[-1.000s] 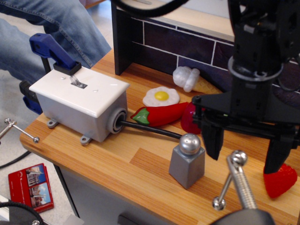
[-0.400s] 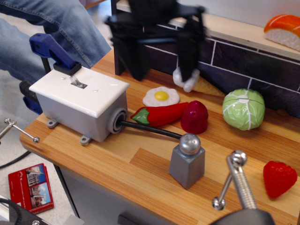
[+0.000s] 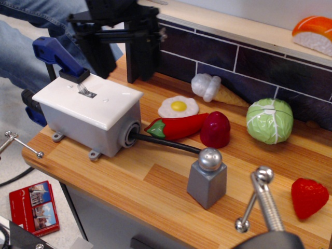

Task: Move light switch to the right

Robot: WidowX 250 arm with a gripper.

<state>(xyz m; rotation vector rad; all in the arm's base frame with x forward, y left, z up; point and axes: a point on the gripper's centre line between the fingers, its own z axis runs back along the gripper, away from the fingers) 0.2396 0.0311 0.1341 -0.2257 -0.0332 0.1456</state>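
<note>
The light switch [image 3: 85, 90] is a small silver toggle lever sticking up from a white faceplate [image 3: 104, 101] on a grey box [image 3: 93, 129] at the table's left end. A black cable [image 3: 166, 144] runs out of the box to the right. The lever leans toward the left. My black gripper [image 3: 123, 77] hangs open and empty above the table, just behind and to the right of the box. Its left finger [image 3: 102, 59] is behind the faceplate's back edge, and its right finger [image 3: 141, 57] is in front of a dark post. It does not touch the switch.
A blue clamp handle [image 3: 56, 54] sits behind the box. A grey block with a silver ball top [image 3: 207, 179] stands at the front. Toy egg [image 3: 178, 107], chili [image 3: 179, 126], cabbage [image 3: 270, 120], strawberry [image 3: 309, 197] and ice cream cone [image 3: 210, 87] lie to the right. A metal screw clamp [image 3: 262, 199] is at the front right.
My gripper has swept from the front right of the table, across the back, to the far left behind the switch box. The switch and the toys have not moved.
</note>
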